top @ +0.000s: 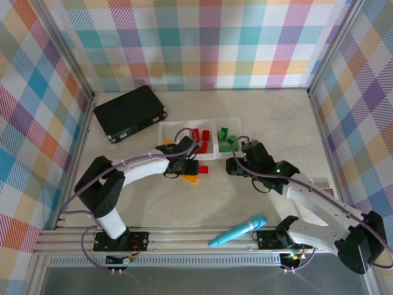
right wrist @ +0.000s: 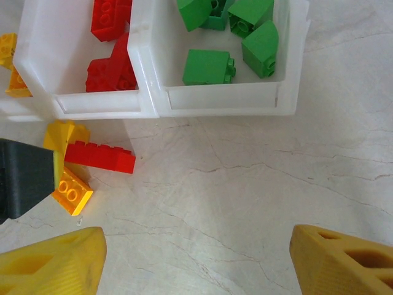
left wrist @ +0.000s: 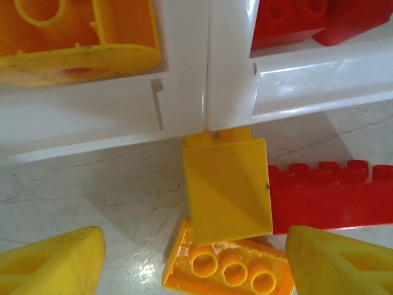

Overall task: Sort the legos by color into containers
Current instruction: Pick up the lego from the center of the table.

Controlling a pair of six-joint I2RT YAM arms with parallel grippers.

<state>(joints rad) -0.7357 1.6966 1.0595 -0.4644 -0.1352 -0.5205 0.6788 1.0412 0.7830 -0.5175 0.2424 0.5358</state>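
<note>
The three containers [top: 178, 123] sit joined in a row in the middle of the counter [top: 184, 212]. The left gripper [top: 187, 167] hangs just in front of their near rim, over a small huddle of legos lying outside the trays. Its wrist view shows the jaws spread wide, one yellow fingertip [left wrist: 55, 264] at each lower corner, and nothing is gripped. Between them lies a yellow sloped lego [left wrist: 227, 190], its studs up against the white rim [left wrist: 184, 92] where the left and middle trays meet. Its near edge overlaps an orange lego [left wrist: 227, 269] that lies upside down, and a long red lego [left wrist: 331, 196] lies against its right side. The left tray holds orange pieces [left wrist: 73, 37] and the middle one holds red legos [left wrist: 295, 18]. The right gripper [top: 234, 165] hovers near the front of the right tray. In its wrist view the jaws are likewise wide and empty above bare counter, and green legos [right wrist: 209, 66] lie in the right tray. A black case [top: 131, 112] lies at the far left, apart from the trays. A teal microphone toy [top: 238, 230] rests near the arm bases.
</note>
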